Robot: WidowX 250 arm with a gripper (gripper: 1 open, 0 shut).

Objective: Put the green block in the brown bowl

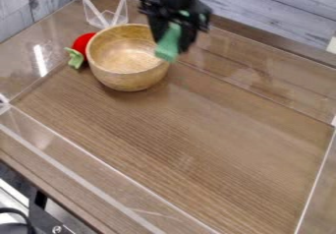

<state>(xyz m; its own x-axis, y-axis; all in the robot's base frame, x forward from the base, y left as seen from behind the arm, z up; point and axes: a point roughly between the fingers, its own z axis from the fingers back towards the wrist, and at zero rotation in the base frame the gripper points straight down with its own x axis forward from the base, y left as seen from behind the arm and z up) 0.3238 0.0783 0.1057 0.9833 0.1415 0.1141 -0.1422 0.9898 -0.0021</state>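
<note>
A wood-grain tabletop (197, 140) under a clear plastic guard, with pale planking behind it at the far edge, is where I run the arm for this job. The gripper (172, 43) points straight down and is clamped on the green block (170, 45), which hangs between its dark fingers, clear of the table and tilted a little. From my seat the block sits at the right rim of the brown bowl (128, 58), just over the edge and not yet over the middle of the hollow. The bowl stands at the far left of the table, and its inside looks bare and smooth. A red toy with green leaves (82, 49) lies touching or just beside the bowl's left side, out of my way. By my reckoning the pick and the lift are done and the carry is nearly over. What remains is to bring the block a little further left over the bowl's hollow, let go, and pull the arm clear.
</note>
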